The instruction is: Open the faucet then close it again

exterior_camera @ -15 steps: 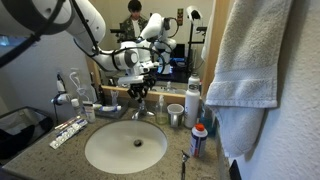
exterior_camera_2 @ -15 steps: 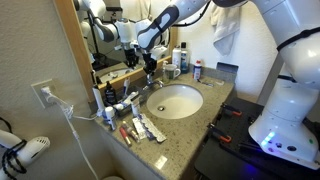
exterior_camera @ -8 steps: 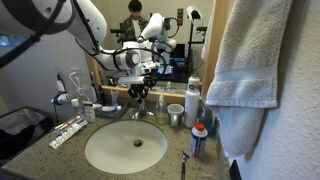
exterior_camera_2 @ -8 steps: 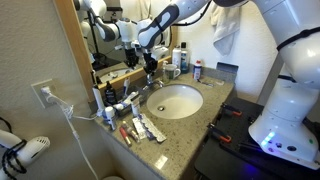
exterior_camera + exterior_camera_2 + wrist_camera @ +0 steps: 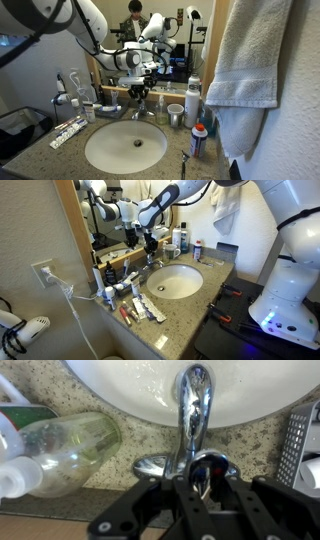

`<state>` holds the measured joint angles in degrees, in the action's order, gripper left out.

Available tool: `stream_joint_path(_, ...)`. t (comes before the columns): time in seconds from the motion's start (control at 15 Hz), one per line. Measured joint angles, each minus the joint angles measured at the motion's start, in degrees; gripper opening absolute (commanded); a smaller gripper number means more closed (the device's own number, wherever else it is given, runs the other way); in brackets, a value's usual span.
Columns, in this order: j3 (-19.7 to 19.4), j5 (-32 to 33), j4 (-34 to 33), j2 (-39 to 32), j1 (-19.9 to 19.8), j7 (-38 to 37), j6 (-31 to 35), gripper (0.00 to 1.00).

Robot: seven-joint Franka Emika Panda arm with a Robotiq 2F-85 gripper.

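Note:
The faucet (image 5: 140, 101) is a small chrome tap at the back rim of the white sink basin (image 5: 100, 150), and it shows in both exterior views (image 5: 153, 264). In the wrist view its spout (image 5: 193, 400) points out over the basin and its lever handle lies between my fingers. My gripper (image 5: 143, 84) comes down onto the top of the faucet, as an exterior view (image 5: 150, 249) also shows. In the wrist view the gripper (image 5: 203, 485) has its fingers closed round the lever handle. No water stream is visible.
A white towel (image 5: 250, 60) hangs close by. A white bottle (image 5: 193, 100), a cup (image 5: 176, 115) and a small red-capped bottle (image 5: 199, 140) stand beside the basin. A toothpaste tube (image 5: 68, 131) lies on the granite counter. A clear plastic bottle (image 5: 70, 445) lies next to the faucet.

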<state>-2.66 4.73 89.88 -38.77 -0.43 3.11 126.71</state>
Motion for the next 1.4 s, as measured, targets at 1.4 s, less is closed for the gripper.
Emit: stream_joint_path(1.4, 0.00, -2.22, 12.08, 4.08, -1.28, -0.08, 11.72, 0.03)
